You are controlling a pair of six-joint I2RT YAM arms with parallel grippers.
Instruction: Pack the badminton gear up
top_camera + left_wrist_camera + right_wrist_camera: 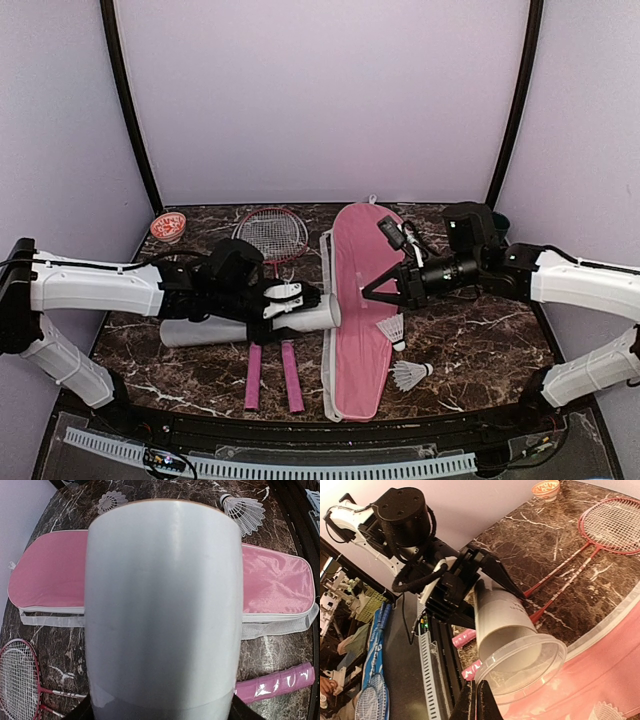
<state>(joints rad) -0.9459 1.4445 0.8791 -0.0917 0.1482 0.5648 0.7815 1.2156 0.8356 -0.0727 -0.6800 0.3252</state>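
1. Dark marble table [480,340]. A small red-patterned round bowl [168,226] sits at the far left, well apart from both arms.
2. Two red-framed rackets [272,232] lie left of centre with their heads far and their pink handles [292,375] near. Their shafts pass under the white tube [215,330].
3. The pink cover [355,345] lies lengthwise at centre, wide end far, just right of the rackets. It lies below the right gripper [366,290].
4. Three shuttlecocks are visible. One [392,328] is at the cover's right edge; another is on the table just right of the cover's near end.
5. The left gripper [295,303] is clamped around the white tube near its right end and holds it level above the racket shafts. In the left wrist view the tube hides the middle of the cover.
6. The tube's open mouth points right, towards the right gripper, with the cover's left edge below it.
7. The right gripper's fingers are drawn together, their tips just beside the tube mouth. The clear lid is off the tube, at their tips.
8. Cannot tell what is inside the tube.
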